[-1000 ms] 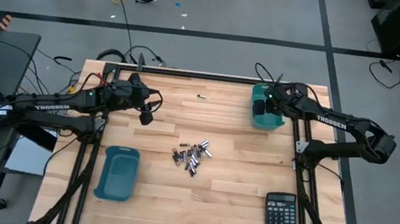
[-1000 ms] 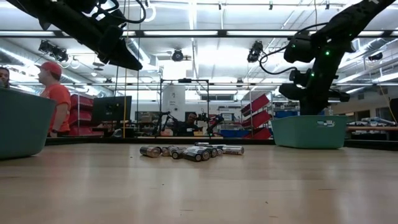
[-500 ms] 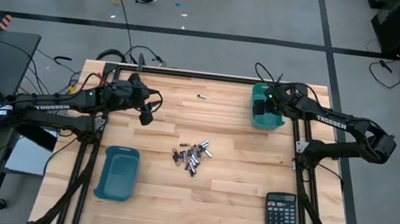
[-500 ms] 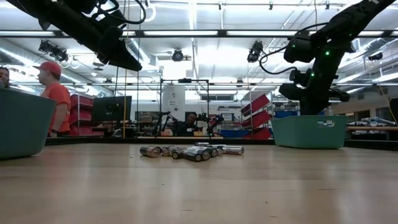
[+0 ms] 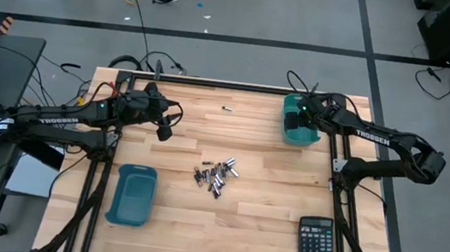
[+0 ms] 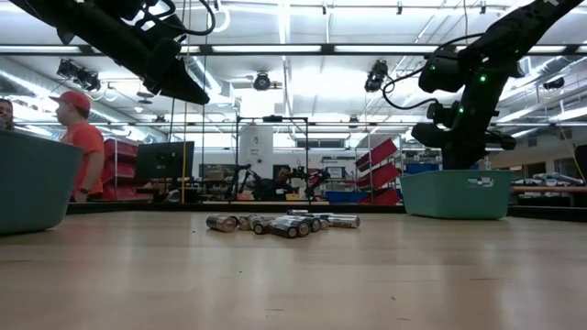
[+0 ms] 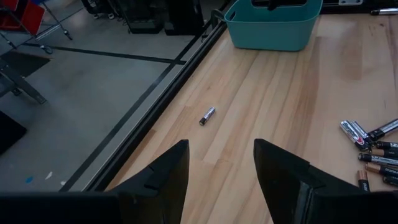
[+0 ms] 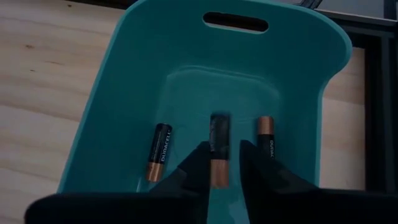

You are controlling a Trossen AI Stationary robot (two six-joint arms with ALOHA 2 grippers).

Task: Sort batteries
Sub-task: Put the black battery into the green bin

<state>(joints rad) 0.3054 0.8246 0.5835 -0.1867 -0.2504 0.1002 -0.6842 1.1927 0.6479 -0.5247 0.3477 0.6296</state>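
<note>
A heap of small silver and black batteries (image 5: 216, 177) lies on the middle of the wooden table, and one lone battery (image 5: 227, 108) lies near the far edge. My right gripper (image 8: 222, 163) hangs over the teal bin (image 5: 300, 125) at the far right, fingers a little apart. On that bin's floor lie two batteries (image 8: 159, 151) (image 8: 265, 140). A third battery (image 8: 218, 146), blurred, shows in the gap between the fingertips. My left gripper (image 7: 221, 174) hangs open above the table's far left, with nothing between its fingers. My right gripper's fingers (image 8: 200, 163) point down into the bin and stand on either side of the blurred battery, lying along it. Whether they touch it I cannot tell.
A second teal bin (image 5: 132, 194) stands at the near left. A black calculator (image 5: 315, 239) lies at the near right. A laptop and cables sit beside the table's left edge. People show in the room behind, in the low view.
</note>
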